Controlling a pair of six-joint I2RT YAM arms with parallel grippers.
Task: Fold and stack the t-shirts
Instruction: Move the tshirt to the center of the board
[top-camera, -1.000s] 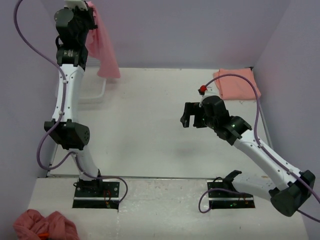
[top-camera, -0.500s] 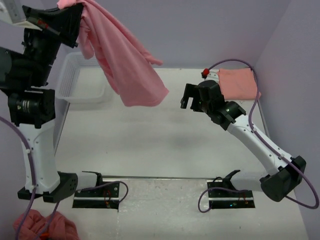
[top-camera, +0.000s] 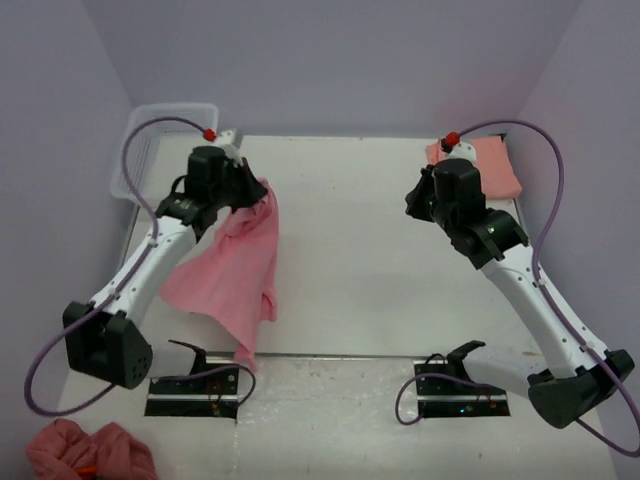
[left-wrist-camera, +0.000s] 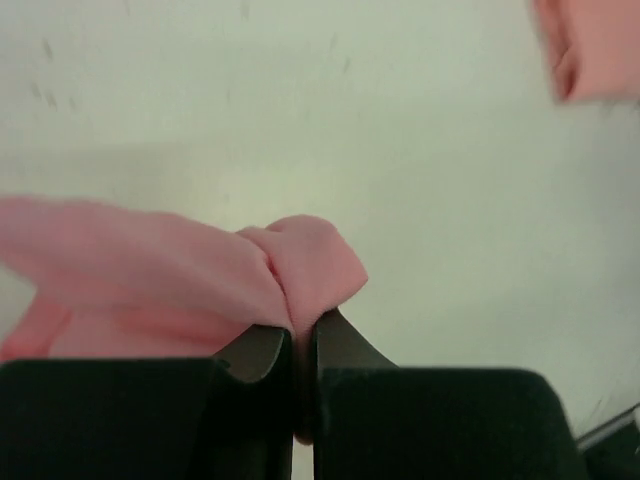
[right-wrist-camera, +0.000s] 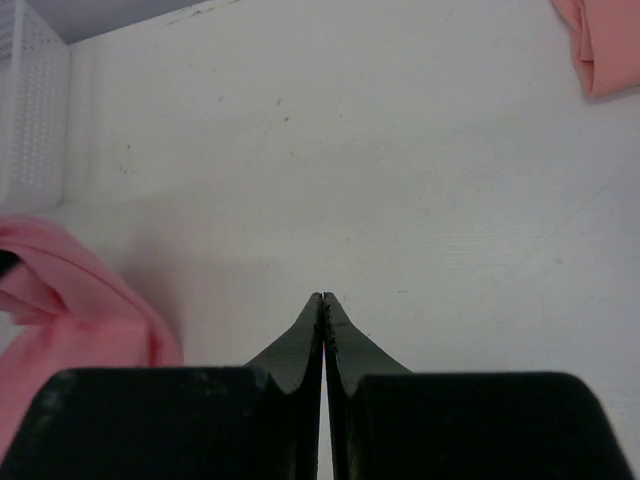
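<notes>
We are holding the rose-pink t-shirt (top-camera: 232, 262) in our left gripper (left-wrist-camera: 303, 332). Its jaws are clamped on a bunched fold of the fabric, and the wrist view shows the cloth puckering out just above the fingertips. Gripped at one point like this, the shirt is hanging in a loose, crumpled drape at the left centre of the top view. It is trailing down toward the lower left, and its lowest corner is reaching the near edge of the table (top-camera: 360, 270). We judge that we are carrying it out over open surface so it can be spread flat. We cannot tell how much of it is already lying on the table.

Our right gripper (right-wrist-camera: 323, 300) is hovering above bare table at the right centre of the top view, with its jaws pressed together on nothing. It is pointing toward the hanging shirt, probably to help with the spreading, and it would need to part its jaws before taking a second corner.

The salmon-orange t-shirt (top-camera: 488, 165) is lying folded in a tidy rectangle at the upper right of the table. It is well apart from our left gripper, so we are treating it as the base of the stack. A white basket (top-camera: 150, 130) is sitting at the upper left, and a heap of pink cloth (top-camera: 90, 450) is lying at the lower left corner of the frame.
</notes>
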